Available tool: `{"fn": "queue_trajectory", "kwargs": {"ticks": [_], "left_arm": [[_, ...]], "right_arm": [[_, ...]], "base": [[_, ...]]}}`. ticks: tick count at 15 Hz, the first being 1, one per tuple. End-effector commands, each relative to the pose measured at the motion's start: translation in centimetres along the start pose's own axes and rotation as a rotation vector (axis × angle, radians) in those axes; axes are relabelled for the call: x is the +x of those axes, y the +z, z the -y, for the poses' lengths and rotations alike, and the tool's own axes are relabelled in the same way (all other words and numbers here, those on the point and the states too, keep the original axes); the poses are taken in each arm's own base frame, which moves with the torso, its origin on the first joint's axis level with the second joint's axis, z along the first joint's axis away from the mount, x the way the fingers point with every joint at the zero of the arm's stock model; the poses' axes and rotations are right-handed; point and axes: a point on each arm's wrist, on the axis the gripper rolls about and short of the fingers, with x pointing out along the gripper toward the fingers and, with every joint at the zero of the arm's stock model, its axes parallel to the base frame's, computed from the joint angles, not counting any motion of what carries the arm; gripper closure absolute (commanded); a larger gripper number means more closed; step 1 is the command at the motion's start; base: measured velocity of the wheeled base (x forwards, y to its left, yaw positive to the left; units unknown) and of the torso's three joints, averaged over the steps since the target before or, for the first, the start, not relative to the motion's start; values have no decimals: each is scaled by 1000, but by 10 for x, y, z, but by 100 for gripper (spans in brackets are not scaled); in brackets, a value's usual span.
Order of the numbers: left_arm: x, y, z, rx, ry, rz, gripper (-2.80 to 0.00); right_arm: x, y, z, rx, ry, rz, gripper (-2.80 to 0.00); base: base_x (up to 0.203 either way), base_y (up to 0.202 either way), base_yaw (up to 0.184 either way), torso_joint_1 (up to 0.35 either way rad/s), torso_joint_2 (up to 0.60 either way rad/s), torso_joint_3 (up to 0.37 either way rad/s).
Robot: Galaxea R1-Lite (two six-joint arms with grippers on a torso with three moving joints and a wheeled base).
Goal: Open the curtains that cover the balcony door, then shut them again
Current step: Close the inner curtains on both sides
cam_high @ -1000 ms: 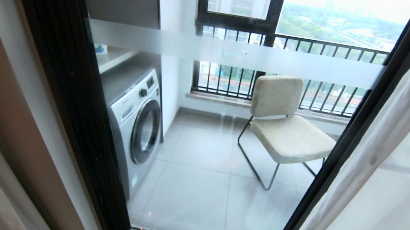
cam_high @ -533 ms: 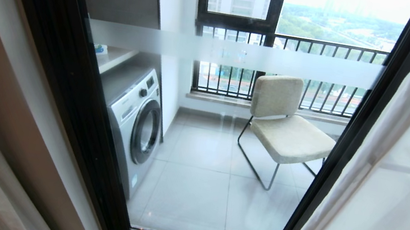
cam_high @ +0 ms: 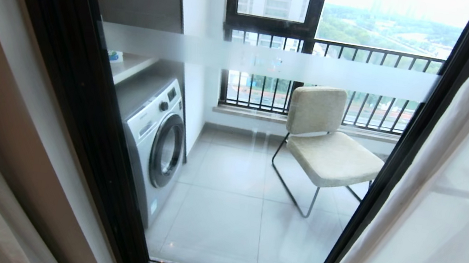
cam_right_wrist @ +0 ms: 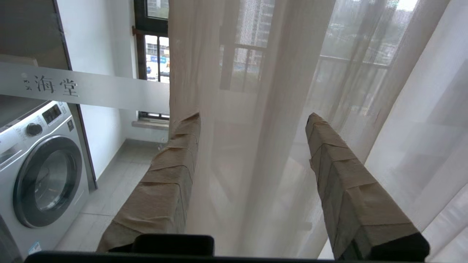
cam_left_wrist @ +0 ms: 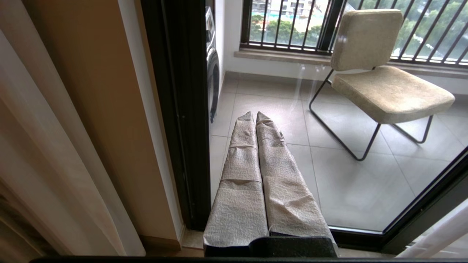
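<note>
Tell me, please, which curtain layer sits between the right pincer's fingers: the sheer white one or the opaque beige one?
The see-through white sheer curtain: the railing shows through its folds between the right pincer. The opaque cream-beige curtain hangs at the door's other side.

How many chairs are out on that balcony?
1. The beige chair stands behind the balcony door glass, right of the washing machine. Others may be hidden behind the curtains.

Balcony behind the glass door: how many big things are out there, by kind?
White front-loading washing machine: 1
Beige padded chair with thin black metal legs: 1
Black metal railing: 1
Total: 3
</note>
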Motion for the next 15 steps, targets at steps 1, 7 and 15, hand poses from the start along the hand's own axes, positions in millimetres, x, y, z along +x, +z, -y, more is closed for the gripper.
{"fn": "queue_trajectory", "kwargs": {"ticks": [1,7,15], "left_arm": [[0,0,0,-1,1,1,0],[0,0,0,-1,1,1,0],[0,0,0,-1,1,1,0]], "right_arm": [[-7,-3,1,-1,-1,3,0],[-54,-40,7,-21,14,-77,0],[-113,-127,6,-58,36,-222,0]], "base": [[0,0,0,0,0,0],[0,0,0,0,0,0],[0,0,0,0,0,0]]}}
